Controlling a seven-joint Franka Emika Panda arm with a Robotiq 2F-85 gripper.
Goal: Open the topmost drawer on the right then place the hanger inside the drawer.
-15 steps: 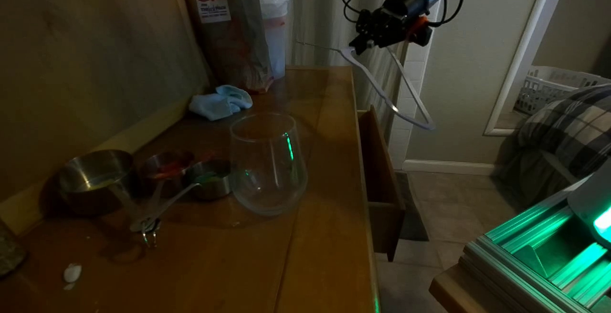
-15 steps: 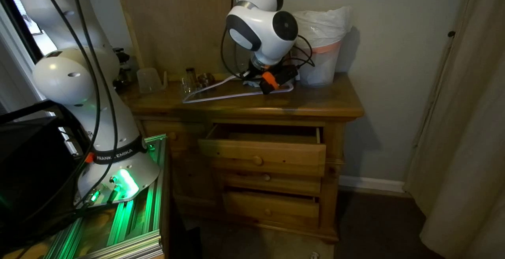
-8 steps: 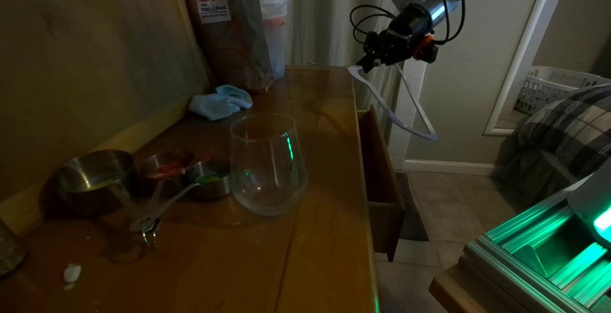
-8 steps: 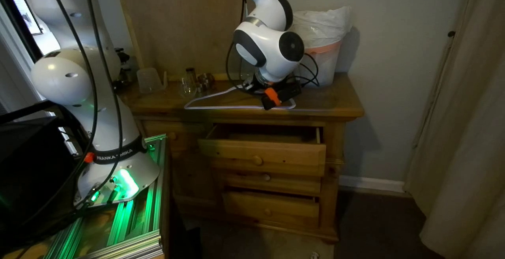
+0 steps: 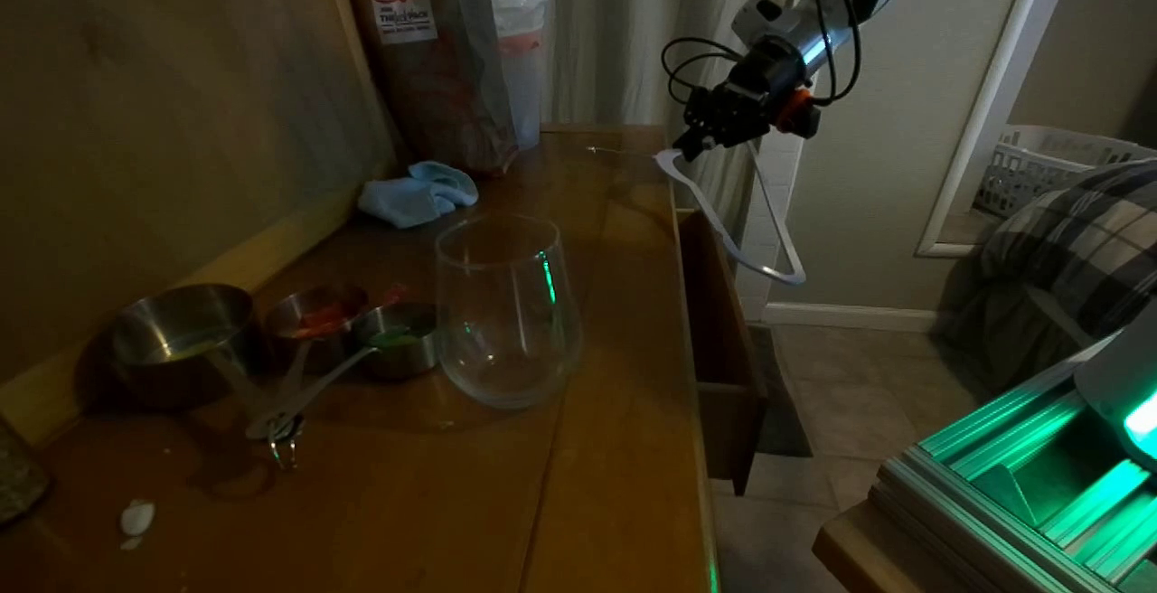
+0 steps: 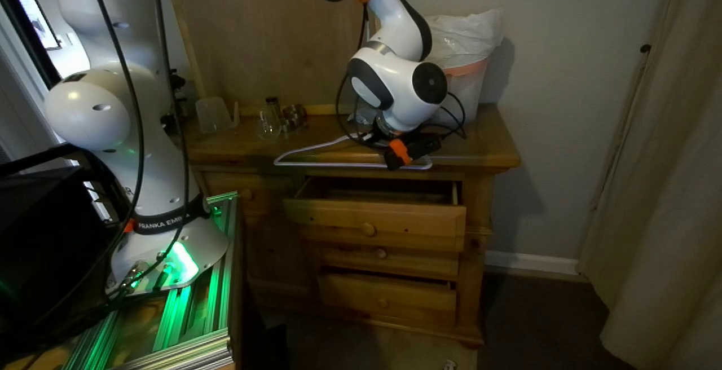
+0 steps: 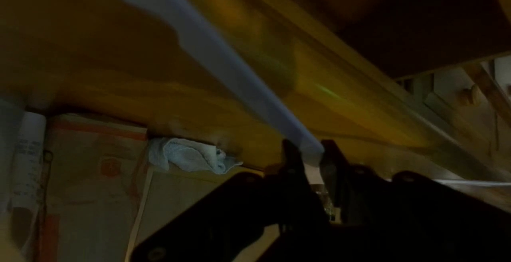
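My gripper (image 7: 305, 150) is shut on one end of the whitish hanger (image 7: 239, 76), which slants away up and left between the fingertips in the wrist view. In an exterior view the gripper (image 5: 684, 148) hangs above the dresser's front edge, with the hanger (image 5: 707, 209) sloping down from it past that edge. Pulled out on the right side is the topmost drawer (image 6: 412, 226), its inside dark. Just above its opening lies the long bar of the hanger (image 6: 333, 164), apart from the drawer as far as I can see. The arm hides part of the hanger there.
On the dresser top (image 5: 624, 448) stand a clear glass bowl (image 5: 511, 331), metal measuring cups (image 5: 181, 331), a light-blue cloth (image 5: 420, 195) and a paper bag (image 5: 443, 69). A lined bin (image 6: 465, 88) is behind the arm. The lowest drawer (image 6: 414, 296) is slightly out.
The gripper has come down with the hanger in its grip, also shifting toward the bin side. The hanger's bar now hangs lower, nearer the drawer opening. The drawer has not moved.
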